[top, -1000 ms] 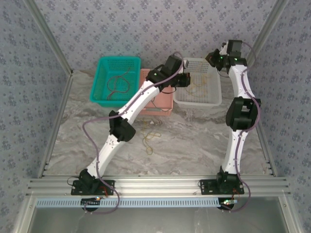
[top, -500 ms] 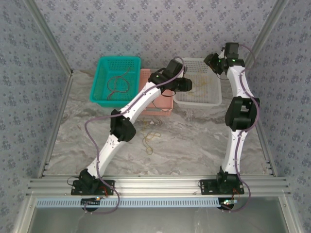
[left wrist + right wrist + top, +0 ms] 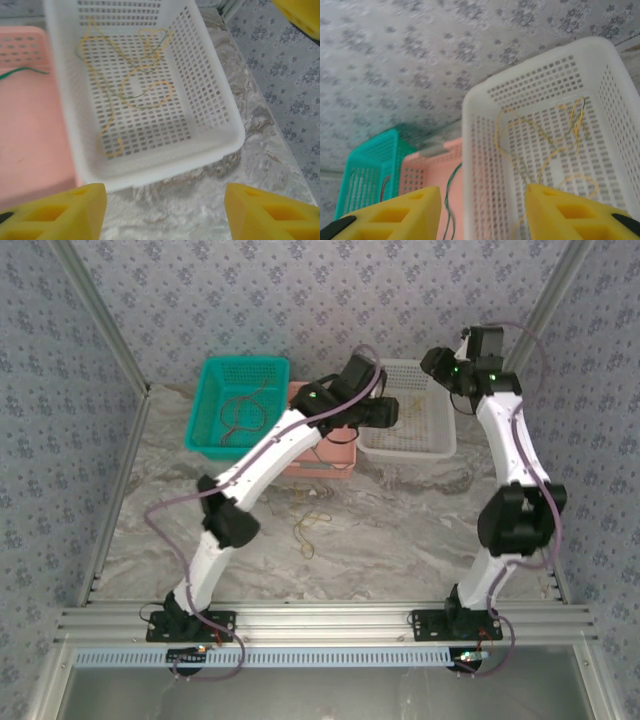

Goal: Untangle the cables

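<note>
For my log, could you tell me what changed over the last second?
The left arm's elbow swung left; the right arm's elbow dropped toward its base. The left fingers and right fingers remain by the white basket, open. The loose yellow cable stayed put.

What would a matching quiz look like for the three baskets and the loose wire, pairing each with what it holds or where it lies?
Things:
1. teal basket
2. pink basket
3. white basket
4. loose yellow wire

Descriptions:
A. holds a green wire
B. lies on the bare table, nearer the arm bases than the baskets
C. holds reddish-brown wires
D. holds yellow wires

Pairs: 1-C, 2-A, 3-D, 4-B.
</note>
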`<action>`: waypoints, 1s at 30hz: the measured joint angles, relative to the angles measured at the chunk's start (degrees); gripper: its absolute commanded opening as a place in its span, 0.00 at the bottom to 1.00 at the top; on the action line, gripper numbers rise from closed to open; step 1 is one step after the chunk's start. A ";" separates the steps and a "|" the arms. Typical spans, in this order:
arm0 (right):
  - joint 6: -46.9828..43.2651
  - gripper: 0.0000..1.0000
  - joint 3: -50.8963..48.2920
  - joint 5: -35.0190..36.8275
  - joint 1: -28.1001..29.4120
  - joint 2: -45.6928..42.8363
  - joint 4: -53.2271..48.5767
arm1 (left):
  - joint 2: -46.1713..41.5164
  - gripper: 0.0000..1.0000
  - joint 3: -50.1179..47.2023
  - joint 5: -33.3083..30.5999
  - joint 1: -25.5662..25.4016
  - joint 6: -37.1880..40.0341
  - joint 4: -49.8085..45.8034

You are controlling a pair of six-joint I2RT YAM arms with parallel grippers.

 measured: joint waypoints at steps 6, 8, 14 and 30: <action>-1.70 0.50 -22.18 4.74 10.84 -22.25 4.94 | -30.99 0.57 -46.36 -1.77 3.06 -5.99 17.51; -2.21 0.50 -28.65 6.75 17.90 -27.39 5.99 | -38.73 0.54 -57.72 -3.10 4.85 -8.33 20.94; 0.57 0.53 -42.60 13.05 40.19 -28.50 7.17 | -55.21 0.46 -81.74 -5.49 5.99 -15.02 23.43; 38.36 0.47 -45.59 23.71 54.40 -6.12 19.54 | -70.55 0.45 -104.26 -7.17 8.22 -22.91 24.00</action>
